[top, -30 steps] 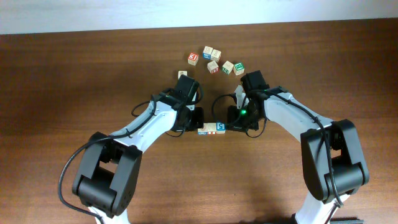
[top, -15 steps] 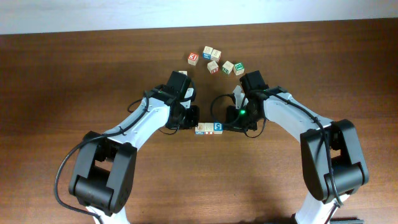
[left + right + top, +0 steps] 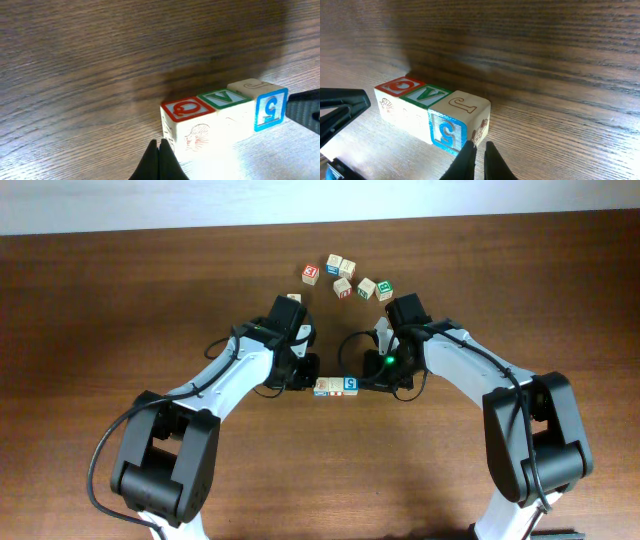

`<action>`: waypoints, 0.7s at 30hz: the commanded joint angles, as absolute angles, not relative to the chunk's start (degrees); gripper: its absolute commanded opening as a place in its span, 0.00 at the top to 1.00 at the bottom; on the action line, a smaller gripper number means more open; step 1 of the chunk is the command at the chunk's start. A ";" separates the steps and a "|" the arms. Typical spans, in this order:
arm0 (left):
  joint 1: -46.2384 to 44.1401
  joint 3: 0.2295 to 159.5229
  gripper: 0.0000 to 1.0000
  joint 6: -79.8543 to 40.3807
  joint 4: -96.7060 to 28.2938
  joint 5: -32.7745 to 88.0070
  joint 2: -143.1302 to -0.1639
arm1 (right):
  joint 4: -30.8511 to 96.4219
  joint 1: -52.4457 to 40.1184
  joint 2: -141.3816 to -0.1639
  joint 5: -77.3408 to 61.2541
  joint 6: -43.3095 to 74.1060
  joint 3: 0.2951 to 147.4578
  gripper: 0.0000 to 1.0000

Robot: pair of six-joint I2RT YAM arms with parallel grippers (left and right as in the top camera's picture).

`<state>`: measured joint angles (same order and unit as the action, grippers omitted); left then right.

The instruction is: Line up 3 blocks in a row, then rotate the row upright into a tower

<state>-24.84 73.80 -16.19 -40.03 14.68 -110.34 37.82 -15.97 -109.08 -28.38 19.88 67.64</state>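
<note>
Three pale wooden blocks [image 3: 337,386] lie side by side in a row at the table's middle. In the left wrist view they are a red Q block [image 3: 184,108], a green V block [image 3: 223,98] and a block with a blue 5 face [image 3: 270,108]. My left gripper [image 3: 160,145] is shut, its tips at the Q block's near corner. At the row's other end my right gripper [image 3: 479,146] has its fingers almost together beside the blue 5 block [image 3: 449,131], holding nothing. Seen from above, the left gripper [image 3: 310,378] and right gripper [image 3: 370,382] flank the row.
Several loose alphabet cubes lie at the back, among them a red-marked one [image 3: 310,273], a blue-marked one [image 3: 333,264] and a green-lettered one [image 3: 384,290]. One more cube [image 3: 293,299] sits by my left wrist. Both arms reach in from the near edge.
The left arm has swung a little back and to the left, and the row of blocks has shifted slightly left. The right arm has stayed in place.
</note>
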 commanded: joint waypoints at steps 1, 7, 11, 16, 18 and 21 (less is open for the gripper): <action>-25.04 74.72 1.00 -17.45 -40.66 13.72 -108.77 | 37.67 -16.49 -110.00 -27.62 20.43 68.31 0.92; -25.02 74.72 1.00 -19.94 -41.01 14.00 -108.79 | 37.67 -16.49 -110.00 -27.62 20.58 68.31 0.92; -25.41 74.67 1.00 -20.14 -40.97 14.17 -108.79 | 37.52 -16.49 -110.00 -27.62 21.08 68.31 0.92; -26.50 74.67 1.00 -20.14 -39.68 14.15 -108.79 | 37.50 -16.49 -110.00 -27.59 21.45 68.31 0.92; -26.63 74.67 1.00 -20.18 -39.46 14.13 -108.79 | 37.50 -16.49 -110.00 -27.62 21.43 68.31 0.92; -26.63 74.67 1.00 -20.36 -39.44 13.47 -108.79 | 37.50 -16.49 -110.00 -27.62 21.45 68.31 0.92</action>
